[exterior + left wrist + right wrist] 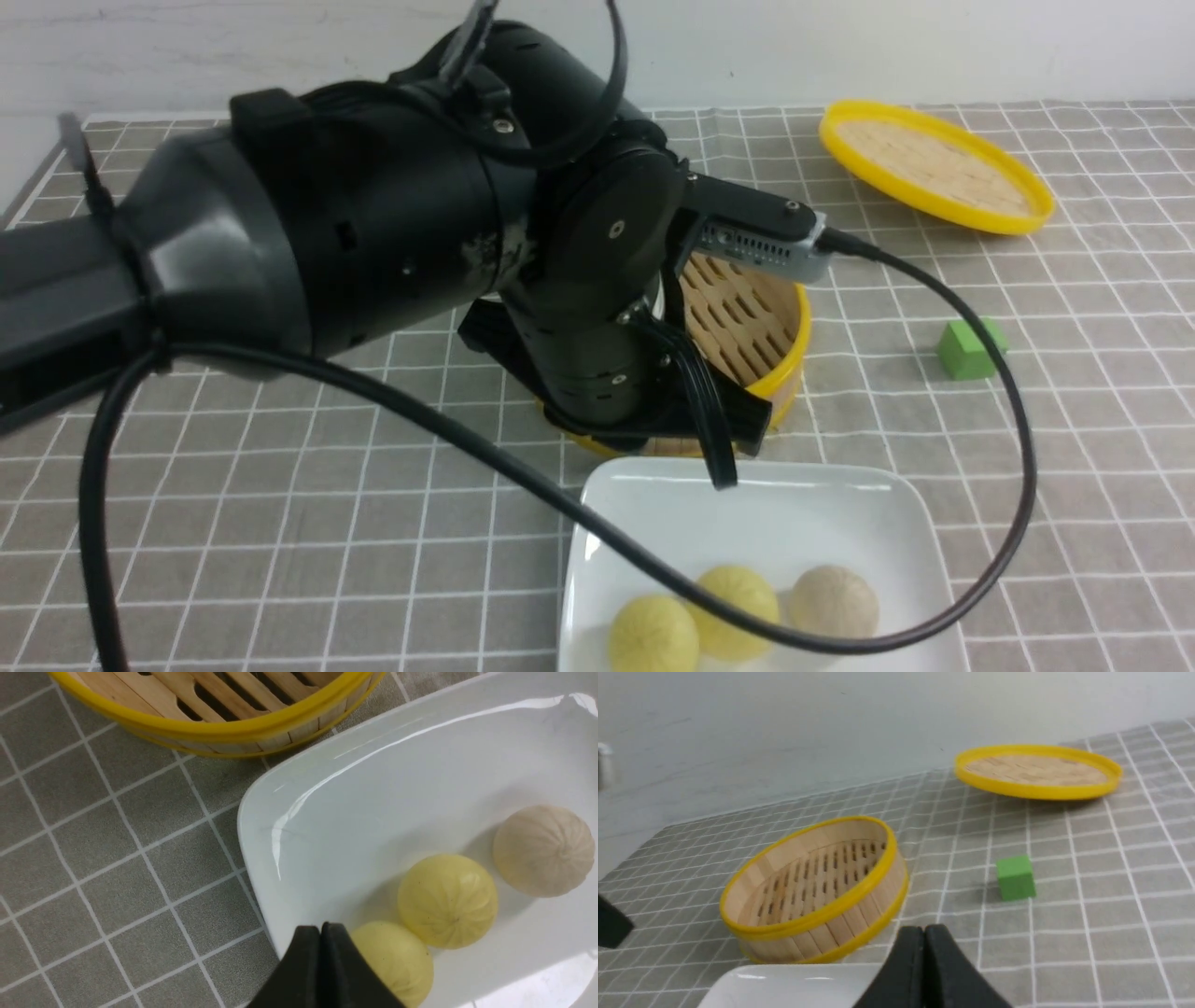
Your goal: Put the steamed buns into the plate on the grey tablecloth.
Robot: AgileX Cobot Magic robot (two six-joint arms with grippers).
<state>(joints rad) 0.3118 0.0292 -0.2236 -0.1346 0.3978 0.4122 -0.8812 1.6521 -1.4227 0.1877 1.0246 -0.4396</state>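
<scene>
Three steamed buns lie in the white plate (794, 523) on the grey tablecloth (280, 523): two pale yellow buns (653, 637) (739, 597) and a beige one (834, 602). My left gripper (724, 478) hangs over the plate's far edge, shut and empty. In the left wrist view its closed fingertips (321, 927) sit just beside the nearest yellow bun (397, 963), with the other yellow bun (447, 900) and the beige bun (544, 849) further along the plate (350, 812). My right gripper (923, 929) is shut with nothing in it, near a corner of the plate (794, 989).
An empty yellow-rimmed bamboo steamer (747, 317) stands just behind the plate, partly hidden by my left arm. Its lid (934, 168) lies at the back right. A green cube (966, 350) sits right of the steamer. A black cable (1018, 467) loops over the plate.
</scene>
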